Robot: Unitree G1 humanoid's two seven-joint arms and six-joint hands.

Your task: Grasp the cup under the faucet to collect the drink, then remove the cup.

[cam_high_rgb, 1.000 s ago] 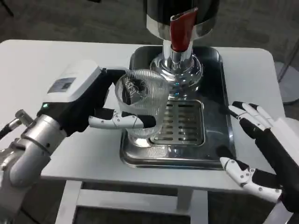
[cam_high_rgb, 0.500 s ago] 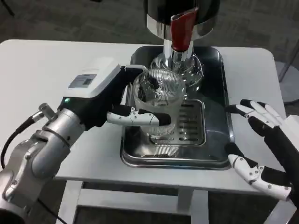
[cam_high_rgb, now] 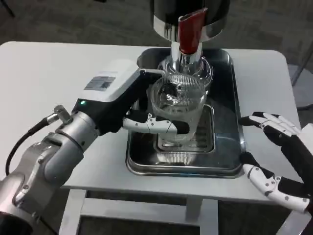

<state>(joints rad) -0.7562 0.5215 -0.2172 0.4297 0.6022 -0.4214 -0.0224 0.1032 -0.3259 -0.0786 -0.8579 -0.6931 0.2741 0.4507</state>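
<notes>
Cup (cam_high_rgb: 178, 105), clear ribbed plastic, sits inside the left hand (cam_high_rgb: 129, 105): thumb on its near side, fingers behind. Cup is directly beneath the red faucet lever (cam_high_rgb: 190, 32) and above the slotted drip grate (cam_high_rgb: 193, 139) of the steel tray (cam_high_rgb: 230, 161). Right hand (cam_high_rgb: 283, 159) rests beside the tray's right edge, fingers spread, holding nothing.

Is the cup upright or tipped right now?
Upright. The cup sits over the tray grate below the faucet, rim facing up, gripped by the left hand.
</notes>
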